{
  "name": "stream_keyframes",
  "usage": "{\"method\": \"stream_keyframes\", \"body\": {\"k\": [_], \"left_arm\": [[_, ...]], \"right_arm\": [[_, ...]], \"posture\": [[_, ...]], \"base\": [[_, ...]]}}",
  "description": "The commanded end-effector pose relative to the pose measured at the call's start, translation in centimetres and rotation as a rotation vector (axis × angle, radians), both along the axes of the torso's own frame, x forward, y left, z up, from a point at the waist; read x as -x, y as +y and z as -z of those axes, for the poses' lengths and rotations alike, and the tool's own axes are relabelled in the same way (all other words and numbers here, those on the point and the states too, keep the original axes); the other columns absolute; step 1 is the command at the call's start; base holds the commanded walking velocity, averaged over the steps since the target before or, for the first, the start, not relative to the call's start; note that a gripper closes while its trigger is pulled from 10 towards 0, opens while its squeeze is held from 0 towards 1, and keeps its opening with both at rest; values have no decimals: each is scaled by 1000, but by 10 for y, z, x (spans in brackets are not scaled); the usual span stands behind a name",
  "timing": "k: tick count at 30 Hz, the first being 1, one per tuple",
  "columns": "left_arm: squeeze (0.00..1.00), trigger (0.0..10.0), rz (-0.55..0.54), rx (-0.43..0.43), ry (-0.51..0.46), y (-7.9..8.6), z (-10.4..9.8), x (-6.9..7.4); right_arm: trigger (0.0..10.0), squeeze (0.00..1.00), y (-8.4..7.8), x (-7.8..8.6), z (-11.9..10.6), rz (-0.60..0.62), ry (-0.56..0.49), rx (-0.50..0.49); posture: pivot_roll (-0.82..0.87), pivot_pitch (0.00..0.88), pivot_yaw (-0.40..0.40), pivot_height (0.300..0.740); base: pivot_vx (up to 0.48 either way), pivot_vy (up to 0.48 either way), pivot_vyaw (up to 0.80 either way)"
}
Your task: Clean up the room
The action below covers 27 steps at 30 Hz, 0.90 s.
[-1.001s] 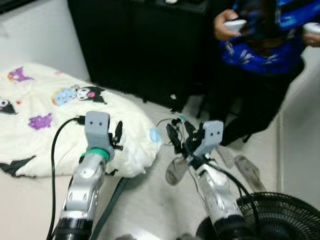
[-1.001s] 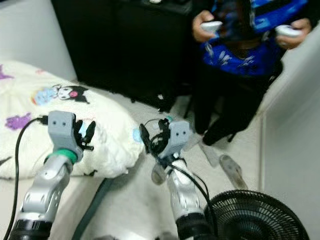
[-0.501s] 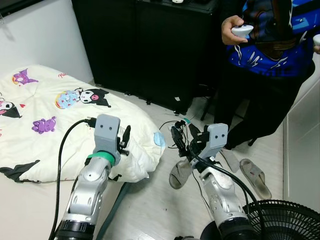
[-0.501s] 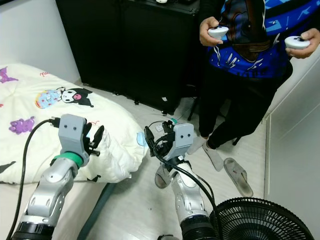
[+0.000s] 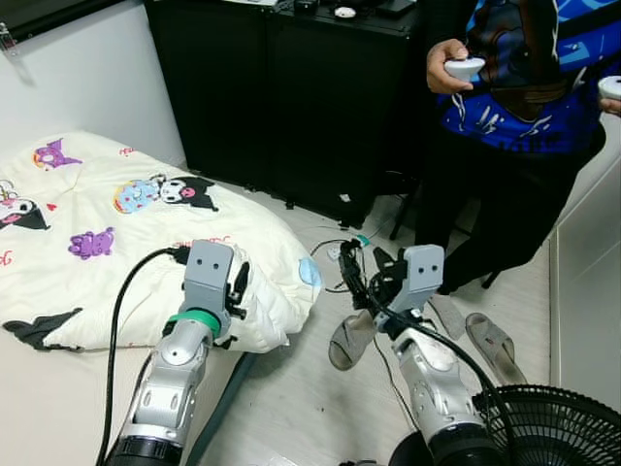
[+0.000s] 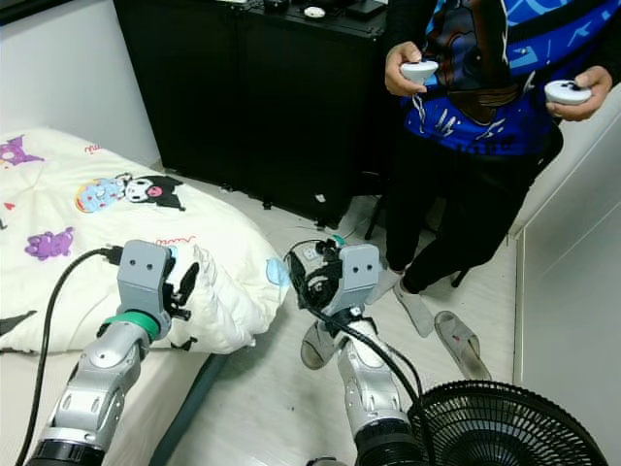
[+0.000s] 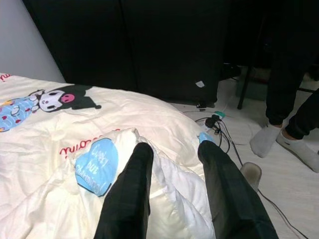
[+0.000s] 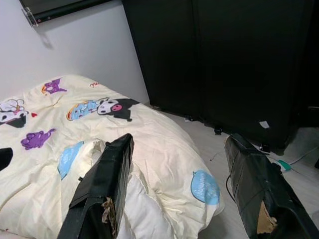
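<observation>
A cream cartoon blanket (image 5: 126, 243) lies on a bed by a black cabinet (image 5: 291, 97). The left tool (image 7: 174, 184), fingers apart, hovers over its edge. The right tool (image 8: 179, 194) gapes wide. Slippers (image 5: 490, 340) and a fan (image 5: 553, 427) crowd the right.

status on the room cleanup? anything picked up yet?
Nothing looks tidied yet. Both hands are open and hold nothing: the left hand hovers over the rumpled edge of the cream cartoon-print duvet, the right hand is raised above the floor. Left to do: the duvet, the slippers and the tangled cables.
</observation>
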State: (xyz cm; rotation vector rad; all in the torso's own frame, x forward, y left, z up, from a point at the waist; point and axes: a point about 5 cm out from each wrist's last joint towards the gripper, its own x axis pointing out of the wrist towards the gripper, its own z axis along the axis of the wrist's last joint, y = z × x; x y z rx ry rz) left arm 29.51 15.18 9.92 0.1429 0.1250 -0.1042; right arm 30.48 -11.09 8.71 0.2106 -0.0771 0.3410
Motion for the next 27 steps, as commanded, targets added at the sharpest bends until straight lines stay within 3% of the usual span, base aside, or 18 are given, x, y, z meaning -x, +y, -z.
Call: {"method": "stream_keyframes", "body": {"k": [1,27], "left_arm": [[0,10000,-4,6,17,0,5,1],[0,10000,0,5,-7,-2,2,-1]], "right_arm": [[10000,0,-2,1,3,6,8,4],[10000,0,-5,0,3,24,7,4]], "posture": [[-6,0,34,694],[-3,0,36,604]], "base": [[0,0,0],[0,0,0]]}}
